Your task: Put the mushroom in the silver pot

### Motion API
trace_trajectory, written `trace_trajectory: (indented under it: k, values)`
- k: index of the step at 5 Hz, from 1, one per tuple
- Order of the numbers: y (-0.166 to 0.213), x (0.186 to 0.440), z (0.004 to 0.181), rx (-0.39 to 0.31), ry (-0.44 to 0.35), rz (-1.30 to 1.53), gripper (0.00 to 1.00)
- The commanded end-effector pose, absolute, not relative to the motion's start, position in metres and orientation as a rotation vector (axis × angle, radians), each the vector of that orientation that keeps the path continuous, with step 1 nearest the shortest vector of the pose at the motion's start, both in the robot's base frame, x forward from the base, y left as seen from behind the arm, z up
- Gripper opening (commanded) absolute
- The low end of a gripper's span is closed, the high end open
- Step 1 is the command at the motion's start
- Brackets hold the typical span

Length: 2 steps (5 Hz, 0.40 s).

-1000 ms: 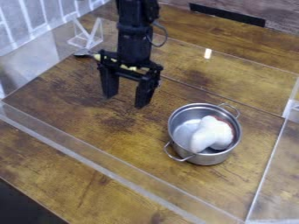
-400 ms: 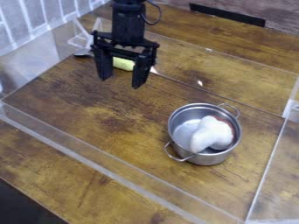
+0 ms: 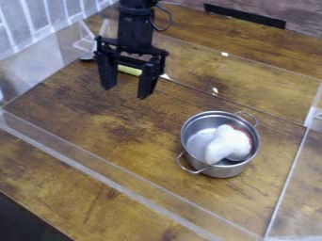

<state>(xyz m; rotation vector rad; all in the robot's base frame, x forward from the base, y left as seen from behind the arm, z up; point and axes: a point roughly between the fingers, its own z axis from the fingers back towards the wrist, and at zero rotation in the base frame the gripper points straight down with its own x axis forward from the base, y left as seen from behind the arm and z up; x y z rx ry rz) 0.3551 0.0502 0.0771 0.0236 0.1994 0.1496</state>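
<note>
A: Camera view, what was on the bench (image 3: pixel 88 113)?

B: Wood-grain bench w/ a clear plastic wall (image 3: pixel 126 184) running along the front edge. The silver pot (image 3: pixel 220 143) sat right of centre, upright, both small handles showing.

A: And the mushroom?

B: The mushroom (image 3: pixel 227 143) lay inside the silver pot, a pale whitish lump filling most of the bowl.

A: Where was the arm?

B: Upper left, well apart from the pot. The black fingers (image 3: pixel 109 75) pointed down at the bench, spread wide, nothing pinched betw. them; midpoint of the gripper (image 3: pixel 126 78) was over bare wood.

A: Anything near it?

B: A small yellow-green thing (image 3: pixel 130 69) showed betw. the fingers, behind them; couldn't tell what it was or whether it touched them. A clear rack-like object (image 3: pixel 90 38) stood further back on the left.
</note>
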Motion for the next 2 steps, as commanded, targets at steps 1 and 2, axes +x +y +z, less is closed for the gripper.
trace_trajectory:
  k: [1, 2]
  values:
    - [0.0555, 0.3651, 0.0870, 0.042, 0.170, 0.101, 1.00]
    - [0.0644, 0.3736, 0.0799, 0.041, 0.188, 0.146, 1.00]
